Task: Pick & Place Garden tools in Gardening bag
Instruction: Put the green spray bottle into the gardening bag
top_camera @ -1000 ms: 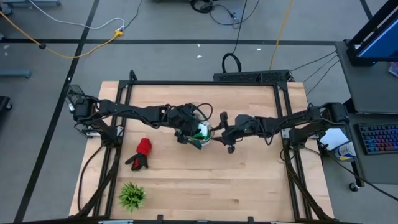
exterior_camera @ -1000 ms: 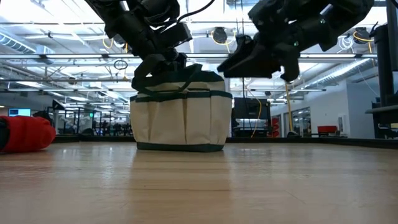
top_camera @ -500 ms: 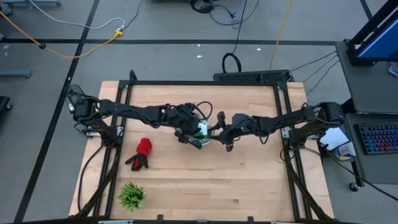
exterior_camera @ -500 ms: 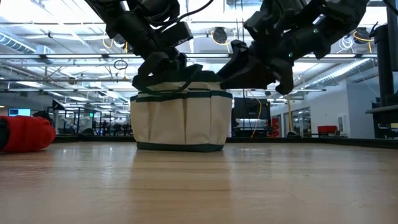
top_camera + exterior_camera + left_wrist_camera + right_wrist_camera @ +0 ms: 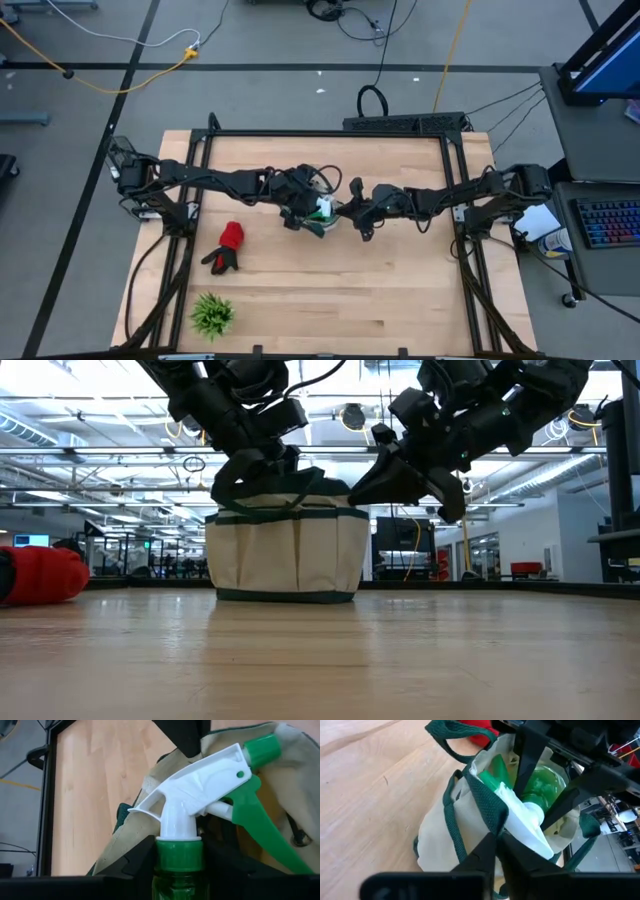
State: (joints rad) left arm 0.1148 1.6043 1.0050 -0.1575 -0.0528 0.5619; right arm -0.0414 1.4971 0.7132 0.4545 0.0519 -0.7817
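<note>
A: High view: bag point(image 5: 322, 212) sits mid-surface point(image 5: 400, 290), both arms meeting over it. Wide bare wood in front and to the right; glove point(image 5: 226, 246) and tuft plant point(image 5: 211, 314) lie well apart on the left-front side.

B: Left gripper point(image 5: 180, 857)?

A: Fingers parted around the neck of the spray bottle point(image 5: 179, 870), gripping it just under the white trigger head. Bottle lies tilted in the bag's open mouth, body translucent green, trigger lever green plastic.

B: Right gripper point(image 5: 496, 836)?

A: Fingers pinched together on the bag's rim, at the cream canvas edged with dark green webbing. In the right wrist view the rim is drawn up and the mouth gapes beside the bottle.

B: Bag shape?

A: Low view: soft canvas, pocket seams down the side, green band at base and top, looped handles point(image 5: 262, 478) drooping over it. Base flat on the surface. Red glove cuff point(image 5: 40, 574) at the left edge, rounded, padded.
</note>
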